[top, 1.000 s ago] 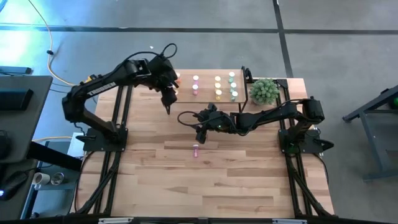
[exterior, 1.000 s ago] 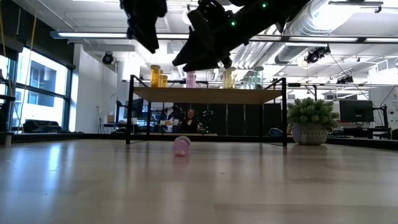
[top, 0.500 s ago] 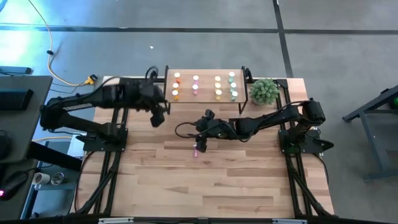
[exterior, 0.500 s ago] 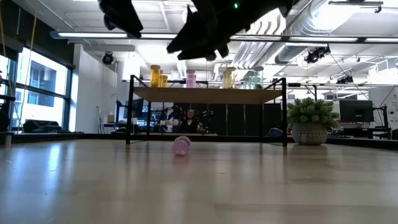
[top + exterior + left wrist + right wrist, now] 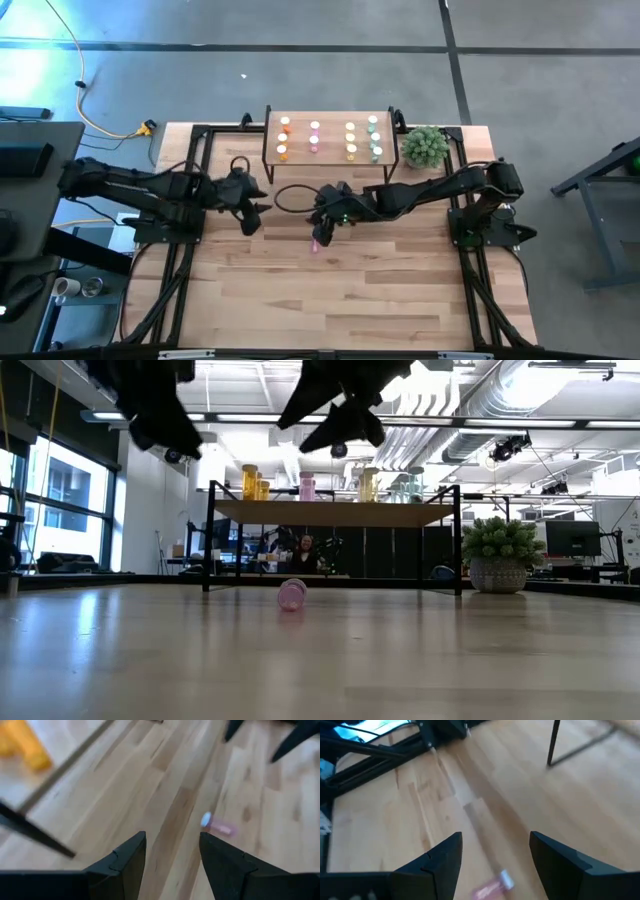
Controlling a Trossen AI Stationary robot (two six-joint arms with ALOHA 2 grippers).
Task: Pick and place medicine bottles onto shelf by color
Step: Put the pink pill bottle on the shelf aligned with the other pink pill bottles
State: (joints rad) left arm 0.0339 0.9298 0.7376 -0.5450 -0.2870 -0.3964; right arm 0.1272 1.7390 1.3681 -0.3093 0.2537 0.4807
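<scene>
1. Right gripper [image 5: 322, 232] hangs above the pink bottle [image 5: 315, 242], jaws spread wide and empty. The bottle lies on its side on the table [image 5: 340, 300], just ahead of and below the fingers [image 5: 445, 857] in the wrist view, white cap end showing. Not touched yet.

2. What worries me: it's a tiny cylinder lying flat, so it'll roll if anything nudges it. If one finger lands first, it'll probably skate away instead of getting pinched. Coming down too deep could also jam the fingertips into the wood.

3. A grip along the bottle's length instead of across it could pop it out when the jaws shut. It's so small compared to the jaws that a slightly off-centre grab may just catch the cap.

4. Left gripper [image 5: 249, 212] sits off to the side of the right one, well clear of the bottle, jaws apart with nothing between them. If both go for it, they'd clash.

5. The shelf [image 5: 330, 116] beyond the grippers already carries orange, pink, yellow and green bottles in rows. Its pink row is tight, so knocking a neighbour over is a risk later.

6. Versus a second ago: the left arm has swung from the shelf's edge back toward its own side and lower over the table. The right gripper has come closer to the bottle. The bottle hasn't moved.
</scene>
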